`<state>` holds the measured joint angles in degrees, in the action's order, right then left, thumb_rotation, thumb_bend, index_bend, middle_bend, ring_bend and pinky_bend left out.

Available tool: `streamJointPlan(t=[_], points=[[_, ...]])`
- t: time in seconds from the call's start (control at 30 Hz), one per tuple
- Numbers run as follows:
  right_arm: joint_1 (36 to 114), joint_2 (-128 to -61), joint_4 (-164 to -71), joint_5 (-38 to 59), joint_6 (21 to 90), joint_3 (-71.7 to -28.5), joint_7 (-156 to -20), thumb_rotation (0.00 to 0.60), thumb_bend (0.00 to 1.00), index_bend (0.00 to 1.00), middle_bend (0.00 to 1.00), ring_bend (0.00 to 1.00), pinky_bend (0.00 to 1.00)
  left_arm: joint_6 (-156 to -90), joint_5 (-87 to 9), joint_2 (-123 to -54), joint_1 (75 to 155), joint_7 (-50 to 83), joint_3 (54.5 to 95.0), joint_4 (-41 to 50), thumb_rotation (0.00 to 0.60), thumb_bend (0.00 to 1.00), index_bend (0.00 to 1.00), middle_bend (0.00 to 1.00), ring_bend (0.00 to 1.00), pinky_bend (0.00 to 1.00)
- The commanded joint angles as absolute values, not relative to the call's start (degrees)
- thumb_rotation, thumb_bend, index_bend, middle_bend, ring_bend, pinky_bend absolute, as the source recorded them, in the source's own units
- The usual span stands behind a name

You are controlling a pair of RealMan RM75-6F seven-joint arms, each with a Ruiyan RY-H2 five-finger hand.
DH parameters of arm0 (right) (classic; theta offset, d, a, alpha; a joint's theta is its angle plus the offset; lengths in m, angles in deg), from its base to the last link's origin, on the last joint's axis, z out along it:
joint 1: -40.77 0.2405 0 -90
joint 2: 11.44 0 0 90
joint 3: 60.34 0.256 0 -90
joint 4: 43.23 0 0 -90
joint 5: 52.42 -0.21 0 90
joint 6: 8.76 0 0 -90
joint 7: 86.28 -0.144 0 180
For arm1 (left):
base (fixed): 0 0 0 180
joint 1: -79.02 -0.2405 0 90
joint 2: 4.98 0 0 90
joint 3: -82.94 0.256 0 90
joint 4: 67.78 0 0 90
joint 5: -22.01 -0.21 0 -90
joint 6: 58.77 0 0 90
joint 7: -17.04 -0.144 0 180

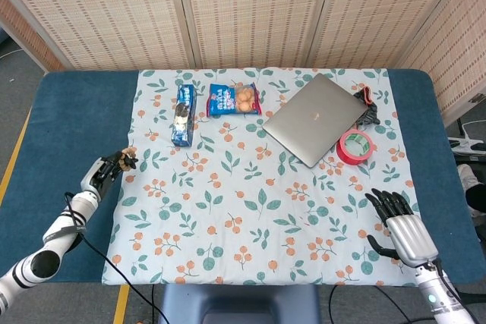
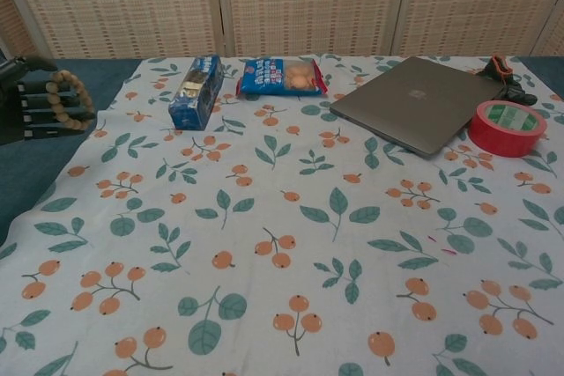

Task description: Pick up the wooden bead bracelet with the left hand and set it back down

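The wooden bead bracelet (image 2: 70,100) is a loop of tan beads draped around the dark fingers of my left hand (image 2: 33,110), which holds it at the left edge of the chest view. The head view shows the same left hand (image 1: 105,173) holding the bracelet (image 1: 126,158) just off the left edge of the floral cloth (image 1: 250,195), above the blue table. My right hand (image 1: 400,228) hovers open, fingers spread, above the cloth's near right corner.
A blue biscuit box (image 1: 182,114), a blue snack bag (image 1: 235,99), a closed grey laptop (image 1: 314,118), a red tape roll (image 1: 355,146) and a small dark clip (image 1: 367,105) lie along the far half of the cloth.
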<state>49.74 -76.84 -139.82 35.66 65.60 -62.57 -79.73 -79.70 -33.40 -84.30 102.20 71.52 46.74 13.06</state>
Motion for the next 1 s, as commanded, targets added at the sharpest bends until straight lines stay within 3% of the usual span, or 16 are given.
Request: streamJointPlan(t=[0.03,0.37,0.5,0.63,0.8,1.0], points=[[49.8,-76.8,-139.9,35.7,65.5,-62.6,-79.7,0.518,0.31,0.0,0.0,0.0,0.0,-79.6,-33.9,-84.4,102.2,71.9,46.7,12.7,0.372,0.54,0.59,0.56,0.23,0.09],[49.7,-76.8,-139.9,35.7,65.7,-62.6,-79.6,0.517,0.31,0.0,0.0,0.0,0.0,-79.1,-34.4,-84.2,102.2,73.2,47.0,12.7,0.407,0.54,0.59,0.56,0.23,0.09],[49.7,-76.8,-139.9,35.7,65.7,-62.6,-79.7,0.517,0.31,0.0,0.0,0.0,0.0,-78.8,-34.8,-84.1,102.2,73.5,46.9,13.0,0.464,0.67,0.59,0.56,0.23,0.09],[49.7,-76.7,-140.0,35.7,65.8,-62.5,-79.7,0.517,0.31,0.0,0.0,0.0,0.0,-78.5,-35.7,-83.9,102.0,73.9,46.7,13.2,0.599,0.83,0.59,0.55,0.22,0.08],[49.7,-76.7,-139.9,35.7,65.8,-62.5,-79.9,0.518,0.31,0.0,0.0,0.0,0.0,-77.8,-37.4,-83.8,101.7,75.2,46.2,13.7,0.6,0.96,0.59,0.54,0.22,0.08],[49.7,-76.6,-139.9,35.7,65.8,-62.5,-80.0,0.517,0.31,0.0,0.0,0.0,0.0,-77.2,-38.8,-84.0,101.4,76.8,45.7,13.7,0.6,1.0,0.59,0.54,0.21,0.08]])
